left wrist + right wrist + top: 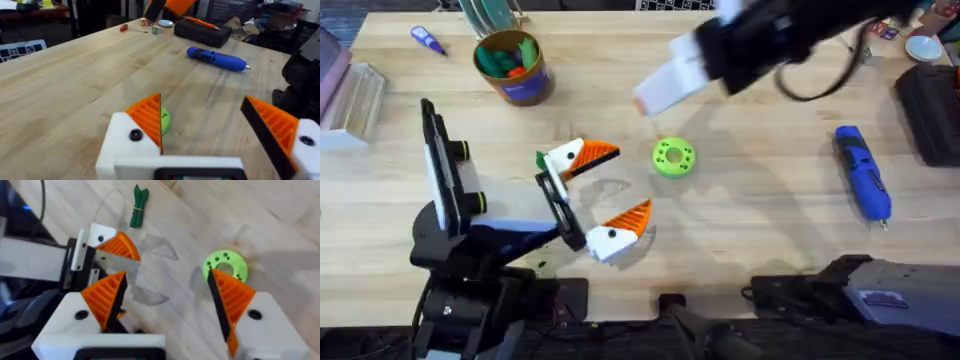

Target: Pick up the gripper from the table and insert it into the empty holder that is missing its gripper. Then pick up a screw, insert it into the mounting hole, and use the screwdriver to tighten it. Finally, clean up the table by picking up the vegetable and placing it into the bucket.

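Note:
My left gripper [605, 190] is held open above the table; its two white holders [563, 158] [605, 242] each carry an orange ribbed fingertip [147, 117] with a dark screw head [135, 134] in the mount. The dark-green vegetable [139, 205] lies on the wood right beside its far finger, also visible as a vegetable [541, 160] from above. My right gripper [167, 300] hangs open, raised over the table above the green disc. The blue screwdriver [862, 170] lies at the right. The bucket [525, 90] stands at the back left with toy pieces inside.
A bright green holed disc [672, 157] lies mid-table just right of the left gripper. A black case [930, 115] sits at the far right, a small blue-purple pen [428, 40] at the back left, clear plastic boxes [350, 100] at the left edge.

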Tool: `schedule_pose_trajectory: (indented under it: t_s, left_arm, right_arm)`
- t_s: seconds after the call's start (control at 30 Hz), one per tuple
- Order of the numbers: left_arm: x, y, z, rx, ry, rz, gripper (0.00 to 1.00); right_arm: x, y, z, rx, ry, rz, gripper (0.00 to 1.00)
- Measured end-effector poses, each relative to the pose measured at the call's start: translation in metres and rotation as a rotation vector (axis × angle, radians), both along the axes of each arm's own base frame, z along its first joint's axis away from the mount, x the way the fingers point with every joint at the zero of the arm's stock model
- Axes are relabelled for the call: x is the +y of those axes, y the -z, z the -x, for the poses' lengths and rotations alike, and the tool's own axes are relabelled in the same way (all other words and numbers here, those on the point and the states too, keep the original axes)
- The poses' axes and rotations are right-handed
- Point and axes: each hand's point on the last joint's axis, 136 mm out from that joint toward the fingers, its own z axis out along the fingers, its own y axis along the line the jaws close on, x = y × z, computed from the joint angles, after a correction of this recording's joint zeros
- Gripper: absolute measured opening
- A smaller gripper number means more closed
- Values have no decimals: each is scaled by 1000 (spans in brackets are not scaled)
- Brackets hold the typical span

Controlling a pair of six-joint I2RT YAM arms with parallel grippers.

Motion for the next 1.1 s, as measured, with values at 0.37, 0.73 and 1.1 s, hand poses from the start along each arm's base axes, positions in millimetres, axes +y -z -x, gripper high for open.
schedule_pose_trajectory:
  t_s: [0.37,0.73,1.1]
  left_arm:
    - [0,0,0,0,0,0,985]
    - [0,0,0,0,0,0,985]
    - [0,0,0,-7,0,-4,205]
  right_arm:
    - [-56,10,31,208,-40,-291,990]
    - [-62,14,74,137,-132,-375,991]
    - [-61,12,73,115,-151,-383,991]
